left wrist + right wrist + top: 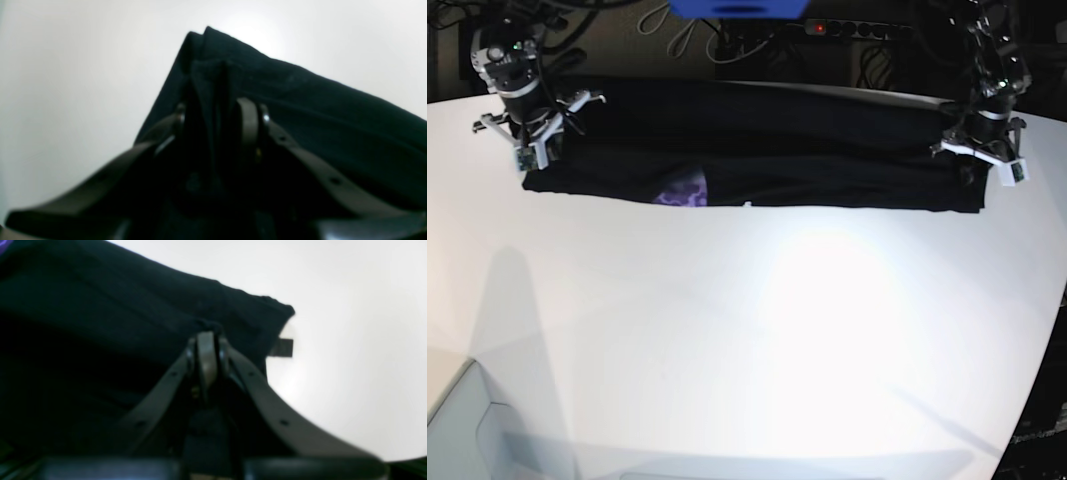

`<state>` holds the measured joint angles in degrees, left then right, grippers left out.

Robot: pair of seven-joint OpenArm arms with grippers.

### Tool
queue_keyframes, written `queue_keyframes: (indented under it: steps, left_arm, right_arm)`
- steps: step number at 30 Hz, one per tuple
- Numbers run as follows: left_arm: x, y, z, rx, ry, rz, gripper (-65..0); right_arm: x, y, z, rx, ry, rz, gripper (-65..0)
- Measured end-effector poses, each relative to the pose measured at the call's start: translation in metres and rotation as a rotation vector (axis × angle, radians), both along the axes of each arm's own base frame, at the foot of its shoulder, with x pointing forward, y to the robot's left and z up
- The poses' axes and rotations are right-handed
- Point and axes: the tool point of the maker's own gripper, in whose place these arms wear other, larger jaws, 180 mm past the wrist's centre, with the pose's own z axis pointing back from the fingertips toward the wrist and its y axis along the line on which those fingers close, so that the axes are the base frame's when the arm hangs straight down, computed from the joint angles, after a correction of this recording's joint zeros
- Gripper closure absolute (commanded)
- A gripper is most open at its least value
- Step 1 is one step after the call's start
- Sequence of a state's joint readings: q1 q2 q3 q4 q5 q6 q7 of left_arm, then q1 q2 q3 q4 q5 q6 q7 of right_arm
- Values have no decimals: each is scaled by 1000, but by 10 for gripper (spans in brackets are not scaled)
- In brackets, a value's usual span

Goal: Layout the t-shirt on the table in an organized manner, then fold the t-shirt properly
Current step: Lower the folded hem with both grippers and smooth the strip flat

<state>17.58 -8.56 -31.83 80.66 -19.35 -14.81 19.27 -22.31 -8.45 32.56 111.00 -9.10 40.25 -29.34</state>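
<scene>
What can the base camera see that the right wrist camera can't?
Only the base view shows both arms, the left gripper and the right gripper, one at each end of the long folded t-shirt, plus a purple print. Only the right wrist view shows, close up, its jaws pinched shut on the cloth, and a small dark tag. Both show the black shirt on the white table.

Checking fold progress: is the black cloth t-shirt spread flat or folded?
Folded. The black cloth t-shirt lies as a long narrow band across the white table, with doubled layers at its ends and only part of the purple print showing.
</scene>
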Motion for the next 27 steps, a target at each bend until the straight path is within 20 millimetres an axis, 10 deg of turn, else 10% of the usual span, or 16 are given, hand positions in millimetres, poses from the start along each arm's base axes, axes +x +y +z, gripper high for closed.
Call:
queue_keyframes:
  steps: [12,20,27]
  left_arm:
    - [-3,8,2,10,5,19,-201]
    - [-3,4,26,56,-7,-3,-469]
    - [1,3,37,69,-33,-13,-520]
  right_arm:
    - [-4,4,-33,75,61,-21,0]
    - [-2,7,-38,88,69,-22,0]
    - [-2,9,-39,94,69,-24,0]
